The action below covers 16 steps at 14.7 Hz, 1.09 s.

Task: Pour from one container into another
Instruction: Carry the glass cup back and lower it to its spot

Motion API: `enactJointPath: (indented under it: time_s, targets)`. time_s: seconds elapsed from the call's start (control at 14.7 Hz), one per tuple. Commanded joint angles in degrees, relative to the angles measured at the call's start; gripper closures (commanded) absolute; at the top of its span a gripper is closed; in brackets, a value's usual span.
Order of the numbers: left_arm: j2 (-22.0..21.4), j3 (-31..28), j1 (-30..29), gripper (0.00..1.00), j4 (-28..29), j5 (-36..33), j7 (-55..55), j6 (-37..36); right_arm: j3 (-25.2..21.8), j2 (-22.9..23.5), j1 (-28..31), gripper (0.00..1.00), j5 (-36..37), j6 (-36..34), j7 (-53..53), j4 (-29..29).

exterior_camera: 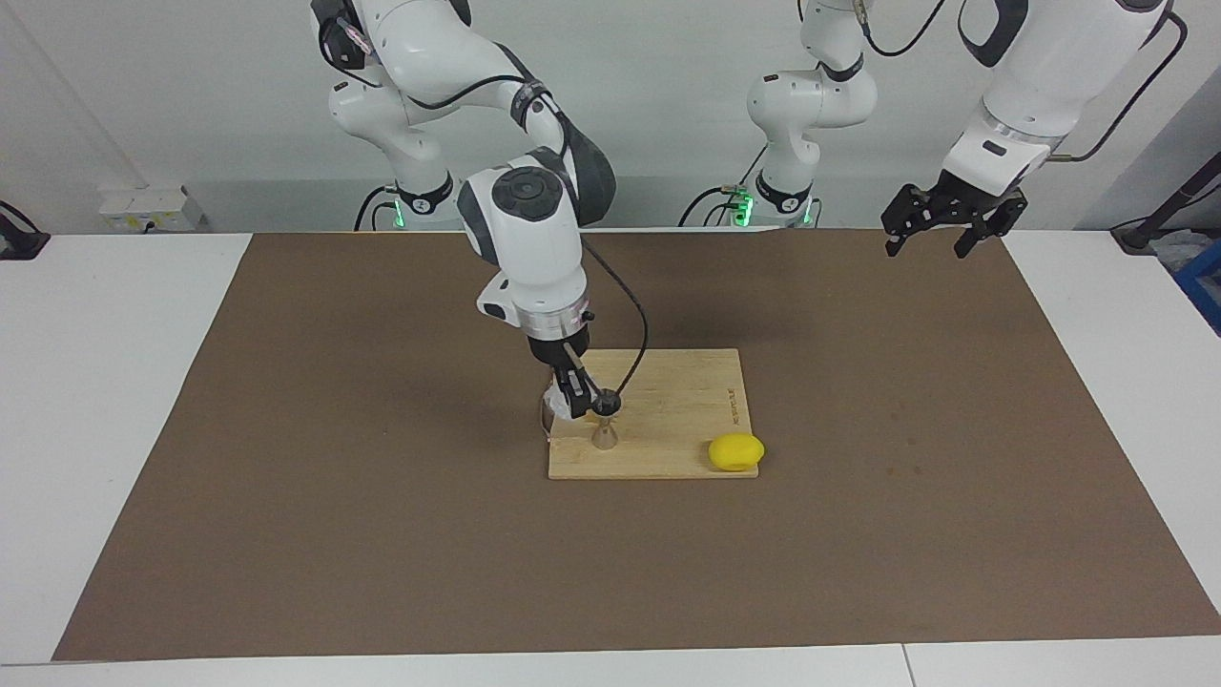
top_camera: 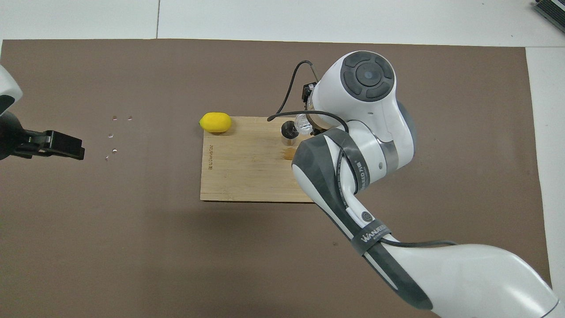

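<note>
I have the right gripper (exterior_camera: 575, 401) clamped on the glass tumbler (exterior_camera: 559, 405), holding it over the corner of the wooden cutting board (exterior_camera: 687, 401) that lies toward the right arm's end of the table. From the overhead camera the tumbler (top_camera: 303, 124) sits right beside the steel jigger (top_camera: 289, 130), with its long axis tipped off vertical toward the jigger; I cannot tell exactly how far it is tilted, since the wrist covers most of it. The jigger (exterior_camera: 604, 426) stands upright on the board, its long axis vertical, its dark open mouth facing up just under the gripper. I count one tumbler, one jigger, one board and one lemon (exterior_camera: 735, 451). The lemon rests at the board's corner toward the left arm's end, on the edge farther from the robots, its long axis running along that edge, well apart from the jigger. A small darker patch on the wood (top_camera: 289, 153) sits just nearer the robots than the jigger. A few small drops (top_camera: 114, 134) dot the brown mat (exterior_camera: 382, 534) toward the left arm's end. The right arm's wrist and its black cable (top_camera: 289, 90) block most of my overhead sight of the tumbler. The left gripper (exterior_camera: 940, 234) waits with its fingers spread and nothing between them, over the middle of the mat's edge at the left arm's end.
</note>
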State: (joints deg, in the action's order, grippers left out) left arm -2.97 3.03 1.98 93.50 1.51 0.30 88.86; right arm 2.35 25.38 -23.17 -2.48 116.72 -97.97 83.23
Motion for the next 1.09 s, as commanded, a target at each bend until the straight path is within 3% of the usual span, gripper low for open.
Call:
enactJointPath:
  time_s: [0.0,0.41,0.82,1.02]
  targets:
    - [-1.2,-0.2,0.3,0.0,0.6,-0.8,0.2,-0.5,0.5,-0.6,3.3,1.0,-5.0,-1.2,0.1,-0.5]
    - [-1.2,-0.2,0.3,0.0,0.6,-0.8,0.2,-0.5,0.5,-2.2,13.2,1.0,-20.3,-5.2,10.1,2.2]
    - [-1.2,-0.2,0.3,0.0,0.6,-0.8,0.2,-0.5,0.5,-6.5,27.9,1.0,-35.6,-6.9,27.1,14.7]
    - [-1.2,-0.2,0.3,0.0,0.6,-0.8,0.2,-0.5,0.5,-6.1,32.6,1.0,-37.8,-7.3,34.1,18.4]
